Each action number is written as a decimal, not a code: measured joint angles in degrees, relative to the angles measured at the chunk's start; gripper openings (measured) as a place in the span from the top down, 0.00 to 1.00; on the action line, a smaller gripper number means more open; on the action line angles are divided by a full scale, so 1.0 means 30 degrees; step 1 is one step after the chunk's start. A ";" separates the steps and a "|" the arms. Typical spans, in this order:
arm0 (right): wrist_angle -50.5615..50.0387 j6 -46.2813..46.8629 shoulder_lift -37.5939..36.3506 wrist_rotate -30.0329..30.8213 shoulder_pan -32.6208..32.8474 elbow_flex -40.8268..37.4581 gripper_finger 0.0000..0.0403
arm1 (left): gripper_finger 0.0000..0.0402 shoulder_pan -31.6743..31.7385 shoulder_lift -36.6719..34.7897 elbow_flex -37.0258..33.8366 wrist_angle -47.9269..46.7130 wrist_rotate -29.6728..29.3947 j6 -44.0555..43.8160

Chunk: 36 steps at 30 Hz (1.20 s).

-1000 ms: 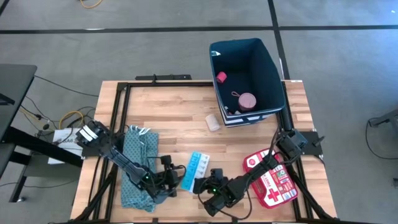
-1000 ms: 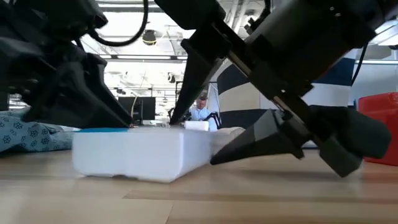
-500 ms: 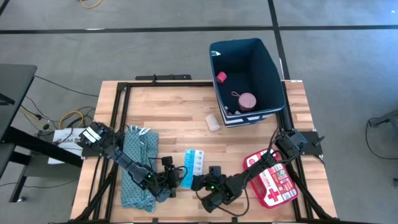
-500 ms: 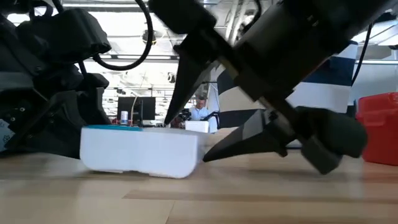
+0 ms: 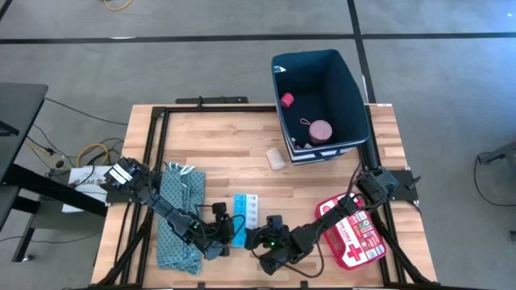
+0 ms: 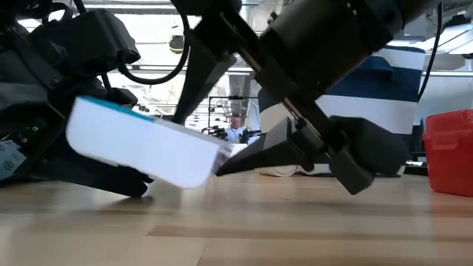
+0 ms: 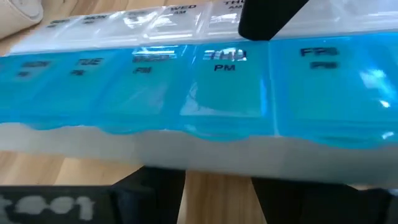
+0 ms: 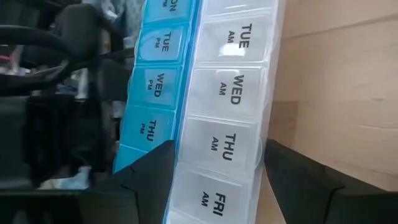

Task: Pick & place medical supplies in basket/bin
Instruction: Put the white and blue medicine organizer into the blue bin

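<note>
Right tool (image 5: 256,236), near the worktop's front edge at mid-width: one finger over the top of the light blue pill organizer strip (image 5: 244,216), the other at its clear side edge, not clamped. Left tool (image 5: 224,234) just beside the strip's other side; grip state cannot tell, fingers hidden under the strip in its wrist view. Strip tilted, one end raised off the worktop (image 5: 226,145); hard glossy plastic, blue PM row, clear AM row, some lettering blurred. Folded teal patterned cloth (image 5: 179,213) partly under the left arm. Red-and-white first aid pouch (image 5: 355,234) at front right, partly covered by the right arm. Beige bandage roll (image 5: 276,158) beside the navy fabric bin (image 5: 343,80); pink round tape roll (image 5: 320,130) and small pink cube (image 5: 286,100) inside.
</note>
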 joint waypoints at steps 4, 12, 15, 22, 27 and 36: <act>0.0240 -0.0604 -0.0034 -0.0096 0.0180 0.0024 0.42 | 0.59 -0.0057 0.0014 0.0000 0.0156 -0.0097 0.0786; 0.0364 -0.1307 -0.0034 0.0341 0.0260 0.0046 0.42 | 0.59 -0.0172 0.0014 0.0007 0.0936 -0.0169 0.1418; 0.0452 -0.1592 -0.0034 0.0632 0.0309 0.0046 0.42 | 0.59 -0.0258 0.0014 0.0007 0.1105 -0.0170 0.1487; 0.0471 -0.1074 -0.0043 0.2673 0.0548 0.0059 0.42 | 0.59 -0.0277 -0.0559 0.0044 0.1761 -0.0404 0.1942; 0.0435 -0.1144 -0.0154 0.3584 0.0552 0.0082 0.42 | 0.59 -0.0219 -0.1593 0.0073 0.1730 -0.1417 0.3071; 0.1127 -0.4071 -0.0704 0.5759 0.0566 0.0053 0.42 | 0.59 0.0141 -0.2508 0.0073 0.1731 -0.1810 0.3638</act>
